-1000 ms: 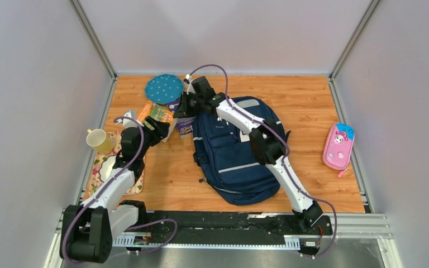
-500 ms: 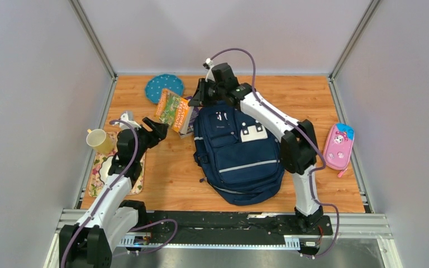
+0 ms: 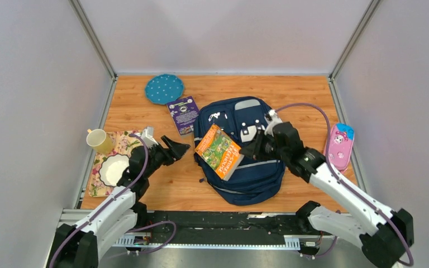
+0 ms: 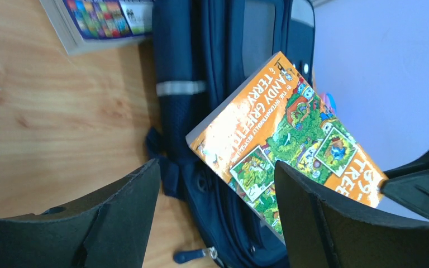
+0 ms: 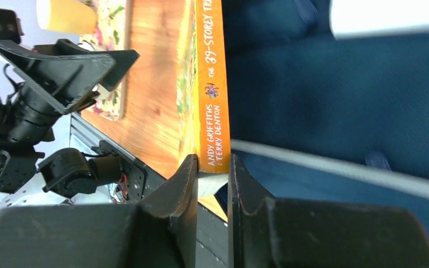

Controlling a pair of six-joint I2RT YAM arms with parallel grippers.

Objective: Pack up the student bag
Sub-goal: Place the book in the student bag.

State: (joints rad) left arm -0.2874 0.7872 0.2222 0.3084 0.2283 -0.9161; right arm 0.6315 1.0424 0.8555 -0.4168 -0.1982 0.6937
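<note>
Orange book (image 3: 219,152), clamped in right gripper (image 5: 211,173), half covers student bag (image 3: 254,174); left gripper (image 3: 180,149) gapes.

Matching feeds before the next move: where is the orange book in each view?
Top external: orange book at centre, over the student bag's left side, in the right claw.
Left wrist: book right of centre, tilted, cover showing.
Right wrist: book at top centre, spine on, pinched by the claw.
Shared landmark: the bag's light-grey stripe.
</note>
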